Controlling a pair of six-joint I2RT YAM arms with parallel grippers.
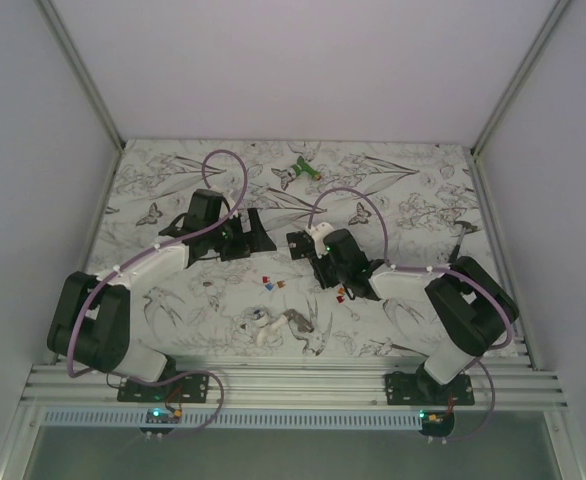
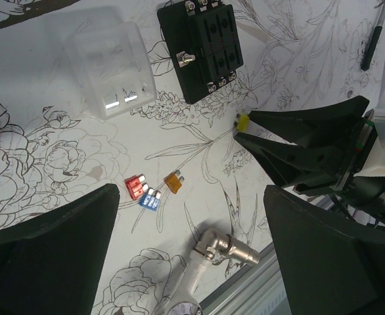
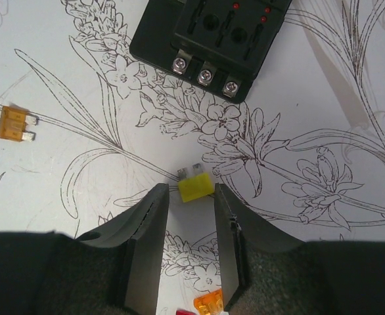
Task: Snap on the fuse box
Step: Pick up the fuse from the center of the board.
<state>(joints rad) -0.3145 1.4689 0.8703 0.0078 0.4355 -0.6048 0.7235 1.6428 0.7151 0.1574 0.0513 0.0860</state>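
While the left gripper [image 2: 191,193] hangs over the flower-printed table [image 2: 35,151] with its jaws spread wide and nothing between them, a clear plastic cover [image 2: 110,65] lies on the table furthest to the left in its wrist view. Next along, between the two spread fingers, a red fuse [image 2: 134,183] and a blue fuse [image 2: 149,199] lie close together, with an orange fuse [image 2: 173,182] just beside them. The fuse box [image 2: 202,49] sits flat on the table past these, near the cover but apart from it, its slotted top face bare. A metal fitting [image 2: 224,248] lies nearer the camera. Further right, a yellow fuse [image 3: 194,187] rests on the table a short way from the box's row of screw terminals. The right gripper [image 3: 190,190] has its fingertips on either side of that fuse, jaws partly apart, not clamped; a gap shows on one side, and whether the other finger touches the fuse cannot be told. Another orange fuse [image 3: 209,303] shows between the fingers at the bottom edge of the right wrist view.
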